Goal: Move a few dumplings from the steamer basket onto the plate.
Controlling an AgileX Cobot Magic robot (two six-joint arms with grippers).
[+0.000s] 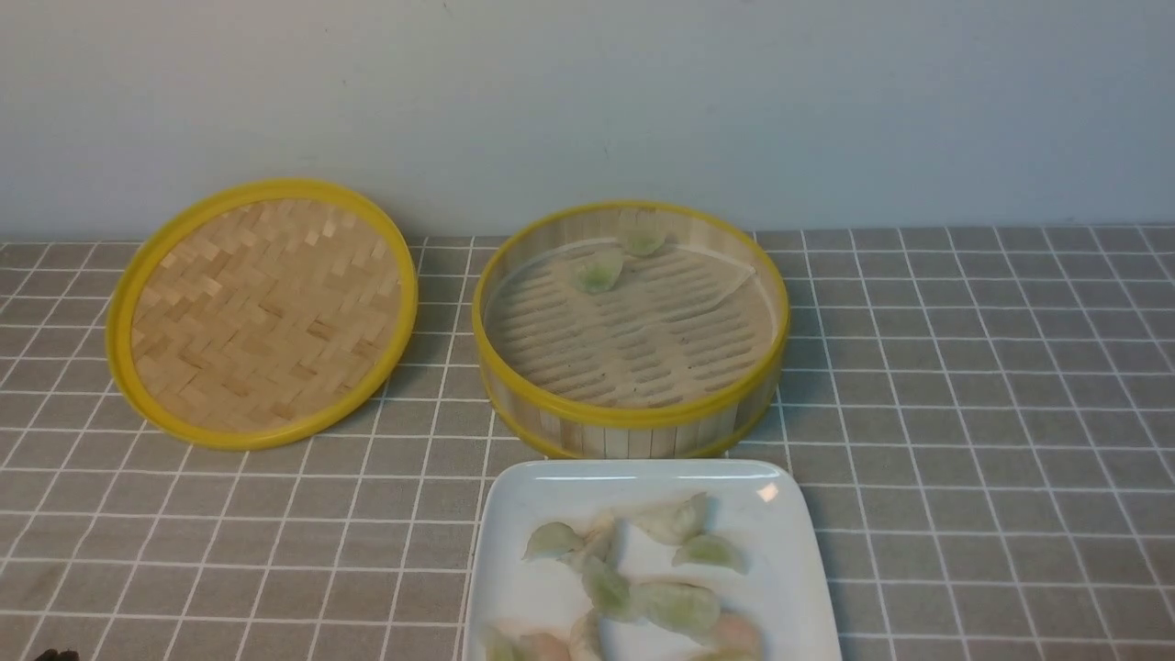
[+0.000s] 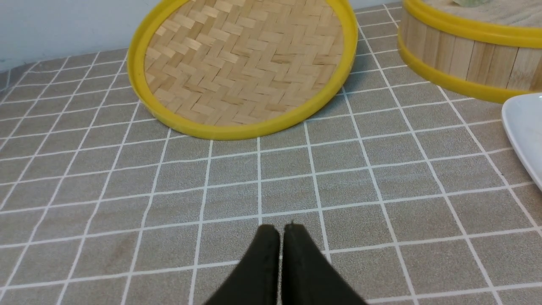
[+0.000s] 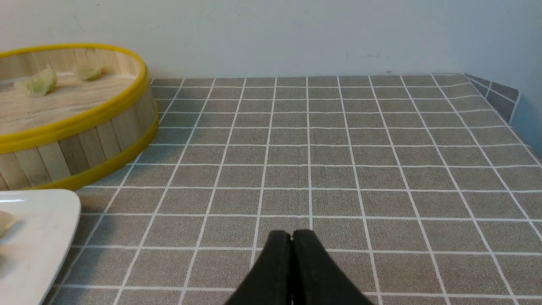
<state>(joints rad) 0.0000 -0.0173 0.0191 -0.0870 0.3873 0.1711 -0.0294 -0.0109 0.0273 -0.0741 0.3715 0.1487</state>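
Resting on the white plate [image 1: 789, 560] near the front edge of the worktop [image 1: 991, 441] are most of the dumplings [image 1: 679, 608]. Two green ones stay at the far side of the steamer basket [image 1: 633, 413], just behind the plate. The woven lid [image 1: 262, 312] leans against the wall. Left gripper [image 2: 281, 231] and right gripper [image 3: 291, 236] both have fingers pressed together, holding nothing, above the bare cloth.

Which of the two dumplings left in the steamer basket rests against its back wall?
The farther dumpling leans on the steamer basket wall; the other lies on the liner.
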